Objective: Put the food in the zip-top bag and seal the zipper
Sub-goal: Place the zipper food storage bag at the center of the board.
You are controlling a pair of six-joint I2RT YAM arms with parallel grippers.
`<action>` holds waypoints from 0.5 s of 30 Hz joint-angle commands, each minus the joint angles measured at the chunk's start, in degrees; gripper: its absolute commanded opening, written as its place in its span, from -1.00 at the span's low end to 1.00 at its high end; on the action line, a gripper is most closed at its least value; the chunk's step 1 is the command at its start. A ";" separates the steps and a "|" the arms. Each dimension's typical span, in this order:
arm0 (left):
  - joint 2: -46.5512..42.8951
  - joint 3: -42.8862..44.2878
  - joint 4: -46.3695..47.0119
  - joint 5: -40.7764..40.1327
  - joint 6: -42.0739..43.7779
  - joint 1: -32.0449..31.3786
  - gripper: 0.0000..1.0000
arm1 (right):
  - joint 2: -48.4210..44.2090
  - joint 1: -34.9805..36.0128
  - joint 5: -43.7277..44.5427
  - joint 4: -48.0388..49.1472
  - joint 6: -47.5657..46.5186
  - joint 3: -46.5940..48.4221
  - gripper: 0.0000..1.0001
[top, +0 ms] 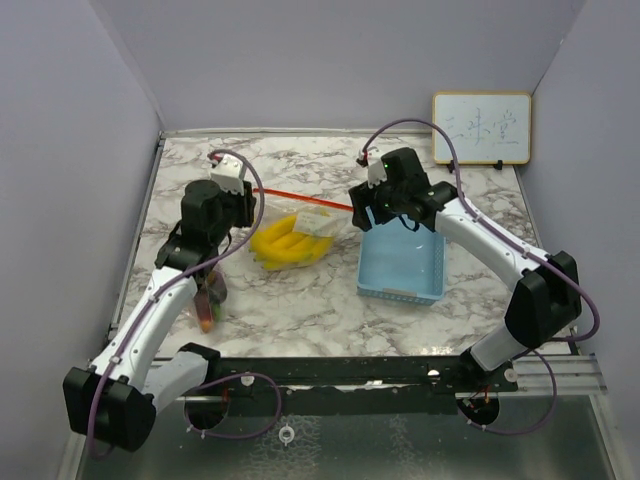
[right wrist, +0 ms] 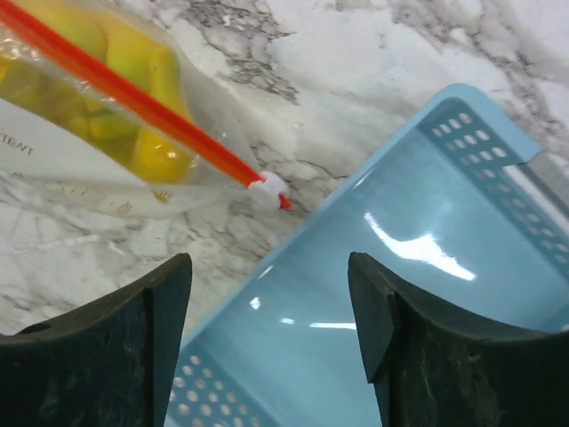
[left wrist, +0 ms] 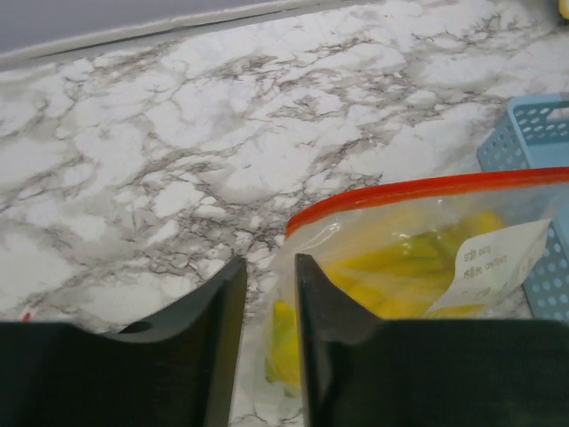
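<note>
In the middle of the marble table [top: 300, 325], we are seeing the clear bag [top: 318, 224] with its zipper edge raised and the yellow bananas [top: 285, 247] showing inside it. Its orange-red zipper strip [top: 300, 197] is running along the far edge, and the white slider [right wrist: 268, 189] is sitting at the end nearest the blue basket [top: 400, 293]. The left gripper [left wrist: 270, 262] is hovering at the bag's other corner; its jaws are standing a narrow gap apart, and they are holding nothing. The right gripper [right wrist: 268, 262] is hanging over the basket's rim just beside the slider, jaws wide apart and holding nothing. A dark-green vegetable [top: 212, 293] and small orange-red pieces [top: 205, 323] are lying outside the bag, partly hidden under the left arm. A whiteboard [top: 481, 128] is leaning against the far wall.
</note>
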 commanded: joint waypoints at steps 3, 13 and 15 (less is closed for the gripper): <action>12.01 16.84 -20.00 -9.02 -9.04 1.22 0.12 | -2.98 -1.01 1.03 -0.09 7.65 3.68 0.91; 18.04 24.41 -28.48 -24.61 -20.00 1.24 0.98 | -4.08 -1.01 5.74 -2.41 9.95 8.89 0.99; 17.82 24.48 -28.06 -25.07 -19.90 1.23 0.98 | -4.16 -1.01 6.16 -2.74 9.72 9.38 0.99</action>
